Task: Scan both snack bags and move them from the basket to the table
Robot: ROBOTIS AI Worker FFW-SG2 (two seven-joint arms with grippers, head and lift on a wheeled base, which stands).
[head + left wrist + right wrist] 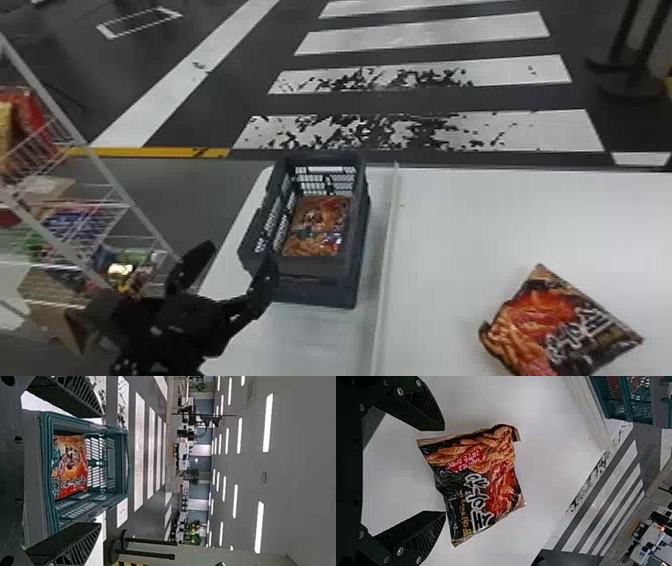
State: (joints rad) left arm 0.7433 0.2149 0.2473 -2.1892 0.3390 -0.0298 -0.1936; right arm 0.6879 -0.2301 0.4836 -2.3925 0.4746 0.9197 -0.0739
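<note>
Left gripper [239, 251], fingers parted, stands at the seven o'clock corner of the dark blue-grey, rectangular plastic basket [310, 265], which holds an orange-red, flat film snack bag [320, 220]. Advised: centre above it, descend clear of the basket, pinch lightly. At four o'clock, a black-and-red, pillow-shaped film bag [555, 325] lies on the smooth white table [475, 225]; right gripper [444, 471] faces it, open.

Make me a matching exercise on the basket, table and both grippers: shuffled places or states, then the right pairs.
1. Basket
2. Table
3. Left gripper
4. Right gripper

A. Open, near the black-and-red snack bag
B. White, under the basket
C. Open, near the basket
D. Dark, with a red-orange snack bag inside

1-D; 2-B; 3-C; 4-A
</note>
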